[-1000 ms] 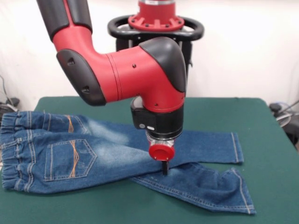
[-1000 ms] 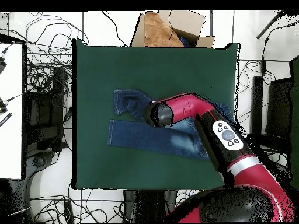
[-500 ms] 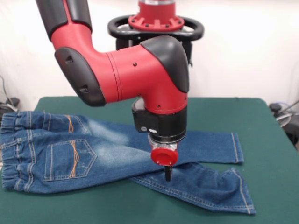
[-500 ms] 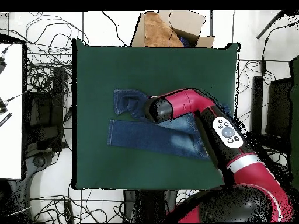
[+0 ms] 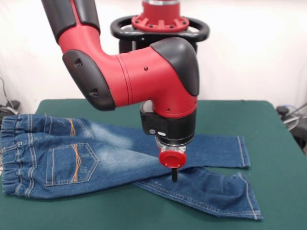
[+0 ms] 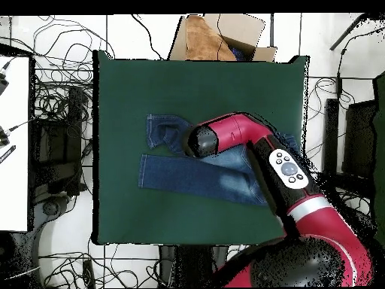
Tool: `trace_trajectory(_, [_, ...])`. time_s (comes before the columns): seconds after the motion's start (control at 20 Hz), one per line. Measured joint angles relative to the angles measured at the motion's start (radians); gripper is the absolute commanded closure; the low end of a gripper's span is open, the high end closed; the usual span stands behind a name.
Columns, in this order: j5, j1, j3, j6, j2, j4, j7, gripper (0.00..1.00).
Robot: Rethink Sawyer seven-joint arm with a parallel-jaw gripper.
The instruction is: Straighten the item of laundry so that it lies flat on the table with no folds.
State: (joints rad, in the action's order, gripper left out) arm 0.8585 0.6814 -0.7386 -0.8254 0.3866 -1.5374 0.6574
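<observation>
While no brand name, label or legible writing can be made out on any item, the orange stitching on the back pockets of the jeans (image 5: 96, 158) is plainly visible in the front view. Nearest the camera, the near leg runs slantwise to a hem at the table's front right, its cuff rumpled and not flat. That leg lies partly under the other at the crotch; the far leg stretches straight to the right behind it. The gathered elastic waistband sits at the left, close to the table's left edge in this view. Faded patches show on the seat and thigh.

The gripper (image 5: 174, 176) hangs low over the near leg, close to where the two legs part. Only a thin dark tip shows beneath a red round cap; it is closed and holds no cloth, but whether it touches the denim cannot be told.

The table (image 5: 278, 191) has a dark green felt-like top, somewhat wider than the garment. Overhead, the arm (image 6: 248, 143) covers the garment's middle. Beyond the table's far edge stands an open cardboard box (image 6: 225, 34). Tangled cables (image 6: 60, 105) lie on the pale tiled floor around the table.
</observation>
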Motion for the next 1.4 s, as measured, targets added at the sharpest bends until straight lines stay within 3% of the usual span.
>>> trace_trajectory(1.4, [0.008, -0.036, 0.010, -0.034, -0.010, 0.002, -0.005, 1.00])
